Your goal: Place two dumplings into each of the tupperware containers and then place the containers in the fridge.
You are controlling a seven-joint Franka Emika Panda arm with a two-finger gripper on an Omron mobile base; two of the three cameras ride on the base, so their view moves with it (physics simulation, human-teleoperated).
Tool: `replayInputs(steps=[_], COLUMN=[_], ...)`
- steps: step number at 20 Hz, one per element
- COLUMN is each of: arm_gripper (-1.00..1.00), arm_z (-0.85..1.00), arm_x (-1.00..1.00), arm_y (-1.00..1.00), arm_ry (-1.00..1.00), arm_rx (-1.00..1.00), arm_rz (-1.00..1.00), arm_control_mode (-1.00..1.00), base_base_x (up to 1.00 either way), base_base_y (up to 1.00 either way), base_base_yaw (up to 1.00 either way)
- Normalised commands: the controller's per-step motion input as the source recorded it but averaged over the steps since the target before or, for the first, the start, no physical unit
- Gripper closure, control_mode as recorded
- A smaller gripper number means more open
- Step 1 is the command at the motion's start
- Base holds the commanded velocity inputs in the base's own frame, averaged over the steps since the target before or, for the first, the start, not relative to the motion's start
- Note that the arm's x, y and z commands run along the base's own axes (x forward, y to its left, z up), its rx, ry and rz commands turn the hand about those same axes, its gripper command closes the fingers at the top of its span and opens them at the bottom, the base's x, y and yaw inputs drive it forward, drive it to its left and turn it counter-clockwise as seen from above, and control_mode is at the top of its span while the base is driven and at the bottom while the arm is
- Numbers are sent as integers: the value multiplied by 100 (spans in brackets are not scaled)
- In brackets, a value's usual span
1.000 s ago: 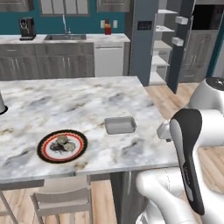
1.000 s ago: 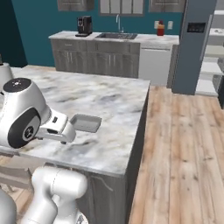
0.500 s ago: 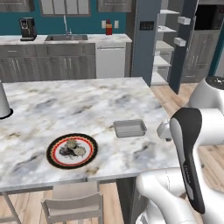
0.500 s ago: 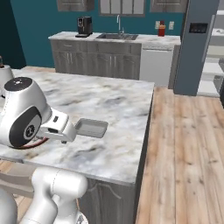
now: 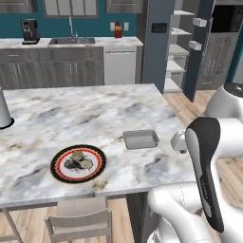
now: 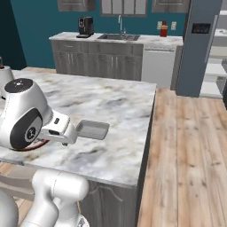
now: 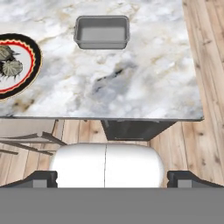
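Two dumplings (image 5: 81, 160) lie side by side on a round plate (image 5: 60, 170) with a dark rim and a red ring, toward the left of the marbled desk (image 5: 71, 118) near its front edge. In the hand view the same plate shows at the left edge, with the dumplings (image 7: 9, 61) partly cut off. Further left on the desk, at the picture's edge in the left base view, stands a pale upright object (image 5: 4, 110) on a dark foot; what it is cannot be told. To the right of the plate, well apart from it, sits one tupperware container (image 5: 141, 139), a shallow grey tray with nothing in it, near the desk's right end. In the right base view this container (image 6: 92, 130) lies just beyond the arm's white wrist. Behind the desk, a counter along the teal wall carries a coffee machine (image 5: 30, 31), a sink (image 5: 71, 41) and a red bottle (image 5: 117, 31). Right of that counter rises the slate-blue fridge (image 5: 156, 42), its door open onto white shelves (image 5: 178, 50). The gripper (image 7: 111, 177) hangs over the floor short of the desk's front edge, its two dark tips spread wide with nothing between them.
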Motion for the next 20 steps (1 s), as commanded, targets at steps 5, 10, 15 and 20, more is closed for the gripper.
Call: replayInputs(steps=[5, 10, 15, 20], arm_gripper=[-100, -100, -100, -100], arm_z=[0, 0, 0, 0], arm_x=[0, 0, 0, 0], arm_y=[0, 0, 0, 0], arm_ry=[0, 0, 0, 0], arm_rx=[0, 0, 0, 0], arm_rz=[0, 0, 0, 0], arm_control_mode=[100, 100, 100, 100], base_base_x=[16, 7, 23, 52], base_base_y=[11, 45, 27, 26], base_base_yaw=[-11, -35, -7, 1])
